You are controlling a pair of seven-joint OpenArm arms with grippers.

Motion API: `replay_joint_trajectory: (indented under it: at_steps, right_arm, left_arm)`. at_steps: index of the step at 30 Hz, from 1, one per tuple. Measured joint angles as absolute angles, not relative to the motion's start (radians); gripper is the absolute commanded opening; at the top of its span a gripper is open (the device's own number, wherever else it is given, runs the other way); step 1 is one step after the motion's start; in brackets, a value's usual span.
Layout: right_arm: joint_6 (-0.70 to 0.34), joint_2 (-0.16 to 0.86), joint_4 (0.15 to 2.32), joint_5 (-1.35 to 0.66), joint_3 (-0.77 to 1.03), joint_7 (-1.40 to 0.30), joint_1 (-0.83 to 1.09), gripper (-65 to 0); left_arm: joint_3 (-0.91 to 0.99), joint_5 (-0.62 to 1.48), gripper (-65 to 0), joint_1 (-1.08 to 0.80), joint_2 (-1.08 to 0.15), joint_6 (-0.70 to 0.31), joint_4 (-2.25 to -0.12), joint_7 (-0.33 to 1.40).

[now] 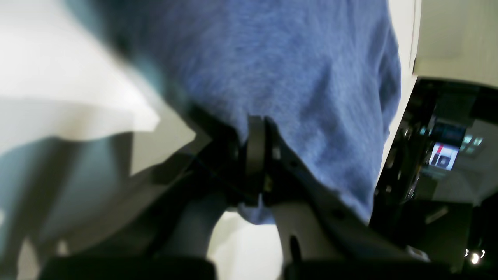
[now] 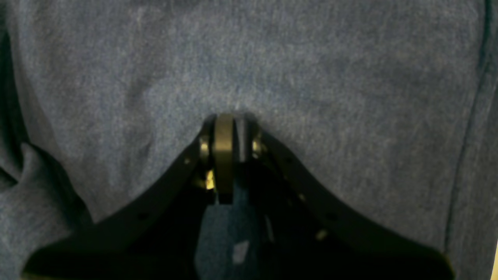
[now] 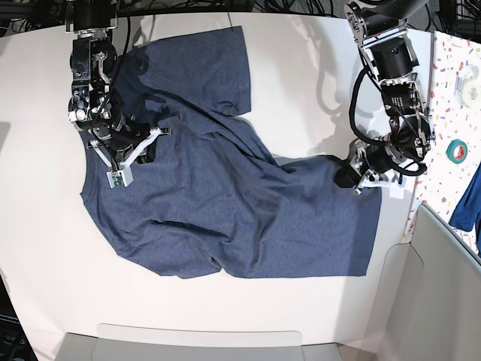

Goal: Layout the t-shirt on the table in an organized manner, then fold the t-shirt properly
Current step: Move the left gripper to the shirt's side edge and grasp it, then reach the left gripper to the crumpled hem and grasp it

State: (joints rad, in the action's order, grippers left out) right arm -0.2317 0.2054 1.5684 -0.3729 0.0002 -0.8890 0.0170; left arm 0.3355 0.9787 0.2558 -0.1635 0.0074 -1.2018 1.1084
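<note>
Base view: the t-shirt [image 3: 225,210] lies rumpled on the desk [image 3: 285,83]; I'm in the spreading step, left pincer [image 3: 355,180] clamped on cloth and right pincer [image 3: 120,162] shut above it, empty. Next I'd let go of the cloth with the left pincer.

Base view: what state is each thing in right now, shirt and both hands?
t-shirt: spread on the table, still rumpled and creased, not folded.
left hand: shut on the t-shirt, at its edge.
right hand: shut above the t-shirt, holding nothing.
</note>
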Motion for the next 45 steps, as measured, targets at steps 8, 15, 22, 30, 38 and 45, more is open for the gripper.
replay_joint_trajectory:
  at_steps: [8,15,22,30,38,45]
  right_arm:
    - [-0.232,0.205,1.568,-0.373,0.0,-0.888,0.017,-59.2]
    - [-0.232,0.205,1.569,-0.373,0.0,-0.888,0.019,-59.2]
    - [-0.232,0.205,1.568,-0.373,0.0,-0.886,0.019,-59.2]
    - [-0.232,0.204,1.568,-0.373,0.0,-0.885,0.019,-59.2]
    - [-0.23,0.202,1.569,-0.373,0.002,-0.872,0.028,-59.2]
    - [-0.228,0.201,1.569,-0.376,0.004,-0.865,0.036,-59.2]
  left_arm:
    - [0.334,0.981,-64.6,0.342,-0.074,0.0,-1.334,1.187]
    - [0.255,0.979,-64.5,0.396,0.014,0.001,-1.331,1.203]
    - [0.01,0.979,-64.5,0.416,0.042,0.011,-1.33,1.069]
    - [-0.143,0.981,-64.5,0.475,0.052,0.017,-1.196,0.896]
    - [-0.271,0.982,-64.4,0.547,0.092,0.023,-1.04,0.681]
    - [-0.417,0.989,-50.4,0.606,0.143,0.014,-0.927,0.553]
